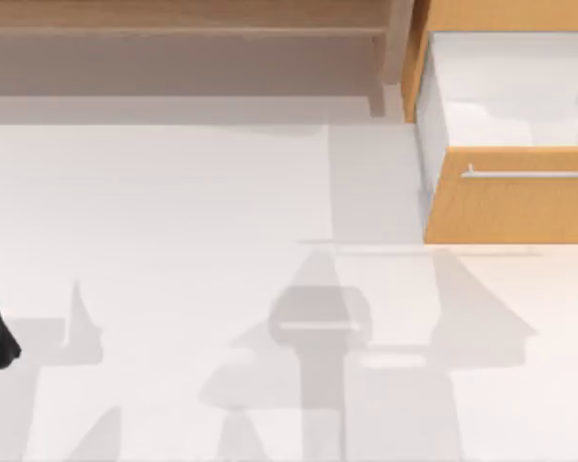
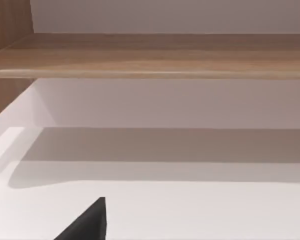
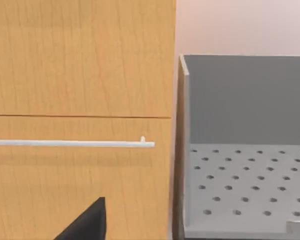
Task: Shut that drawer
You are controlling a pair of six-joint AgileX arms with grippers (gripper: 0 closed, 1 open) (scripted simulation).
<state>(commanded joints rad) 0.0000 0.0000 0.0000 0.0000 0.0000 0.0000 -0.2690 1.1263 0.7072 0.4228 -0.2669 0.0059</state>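
Right fingers (image 3: 85, 222) facing drawer (image 3: 80, 170) front

setting: rendered simulation | cues: flat white table (image 1: 173, 241), pale shelf unit (image 1: 173, 38)

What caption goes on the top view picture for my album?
Open drawer sticks out at the table's right, beside a wooden shelf.
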